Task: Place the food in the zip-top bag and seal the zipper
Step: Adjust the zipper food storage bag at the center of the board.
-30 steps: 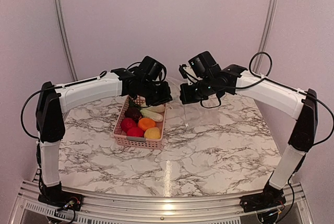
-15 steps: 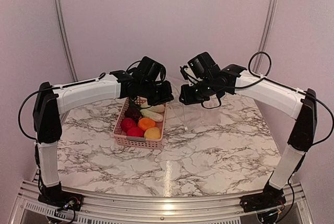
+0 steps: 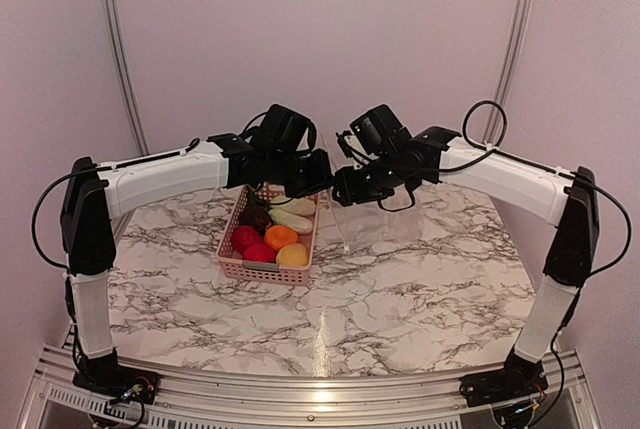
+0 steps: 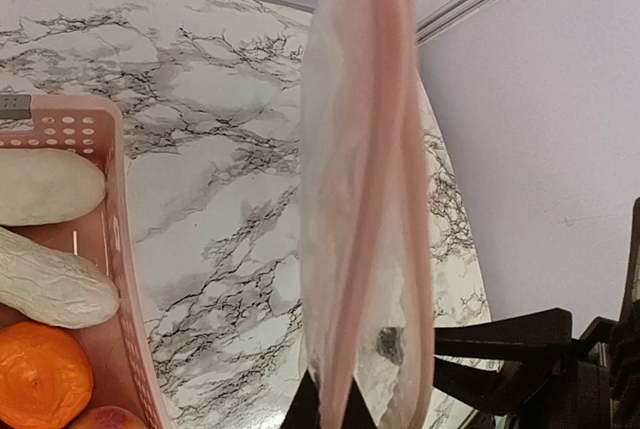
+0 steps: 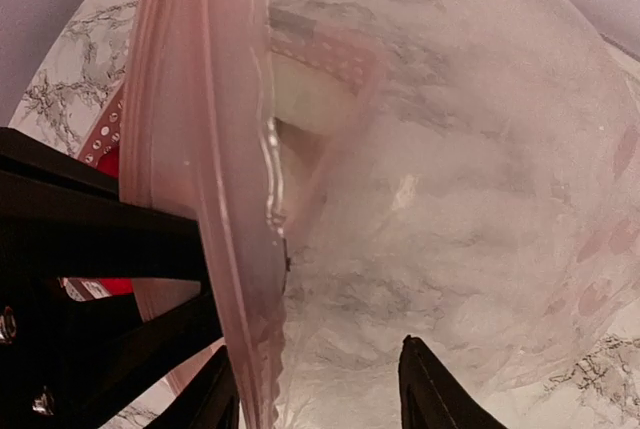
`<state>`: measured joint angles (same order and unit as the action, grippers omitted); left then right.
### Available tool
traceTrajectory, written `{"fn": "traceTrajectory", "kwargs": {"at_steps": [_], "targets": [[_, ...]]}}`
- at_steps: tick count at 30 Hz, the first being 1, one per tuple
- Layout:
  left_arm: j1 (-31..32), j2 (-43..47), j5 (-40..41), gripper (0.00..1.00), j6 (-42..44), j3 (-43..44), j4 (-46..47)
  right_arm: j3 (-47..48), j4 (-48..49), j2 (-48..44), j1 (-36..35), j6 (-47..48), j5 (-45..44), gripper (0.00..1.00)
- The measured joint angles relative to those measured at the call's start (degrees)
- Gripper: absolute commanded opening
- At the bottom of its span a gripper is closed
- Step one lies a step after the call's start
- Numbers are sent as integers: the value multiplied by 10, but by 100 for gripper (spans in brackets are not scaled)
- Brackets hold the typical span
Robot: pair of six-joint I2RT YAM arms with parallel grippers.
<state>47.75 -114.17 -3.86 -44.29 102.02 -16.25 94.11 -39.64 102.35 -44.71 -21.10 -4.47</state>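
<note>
Closer together than a second ago, the left gripper and right gripper meet above the veined marble table. The left is pinched tight on the pinkish zipper of the clear, crinkly bag, and the right's jaws are spread wide around its glossy film. The bag hangs limp just right of the pink lattice basket, where the food lies: rounded red, orange and yellow pieces and two pale oblong ones.

Glossy plastic bag; table perhaps polished marble.
</note>
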Motion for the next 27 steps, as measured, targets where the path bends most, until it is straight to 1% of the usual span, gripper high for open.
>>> {"fn": "traceTrajectory", "kwargs": {"at_steps": [4, 7, 9, 10, 12, 14, 15, 16, 19, 20, 21, 22, 24, 25, 27], "targets": [[0, 0, -1, 4, 0, 0, 1, 2, -9, 1, -5, -7, -59, 40], [0, 0, -2, 5, 2, 0, 1, 2, -12, 1, -5, -6, -110, 20], [0, 0, 0, 11, 2, 0, -1, 2, -12, 1, -5, -3, -137, 3], [0, 0, 3, 13, 2, 2, -5, 2, -11, 1, -5, -2, -148, 0], [0, 0, 5, 18, 4, 3, -13, -1, -7, -3, -5, 0, -164, 0], [-1, 0, 7, 30, 4, 5, -21, -9, 3, -14, -5, 0, -174, 0], [-1, 0, 9, 33, 3, 5, -23, -15, 9, -23, -5, 2, -176, 0], [-1, 0, 9, 35, 2, 5, -25, -19, 13, -30, -5, 3, -177, 0], [-2, -3, 9, 36, 1, 14, -33, -21, 26, -49, -5, 8, -173, 0], [-3, -5, 9, 35, 1, 17, -33, -21, 30, -52, -5, 9, -169, 0], [-4, -7, 9, 32, 0, 21, -33, -21, 33, -54, -5, 10, -163, 0], [-4, -10, 8, 24, -1, 24, -33, -21, 35, -54, -5, 12, -156, 0], [-5, -14, 6, 14, -2, 26, -33, -21, 35, -52, -5, 14, -143, 0], [-5, -17, 5, 10, -6, 27, -33, -21, 35, -50, -5, 14, -139, 0], [-7, -23, 5, 5, -7, 28, -35, -19, 28, -50, -5, 14, -139, 0]]}}
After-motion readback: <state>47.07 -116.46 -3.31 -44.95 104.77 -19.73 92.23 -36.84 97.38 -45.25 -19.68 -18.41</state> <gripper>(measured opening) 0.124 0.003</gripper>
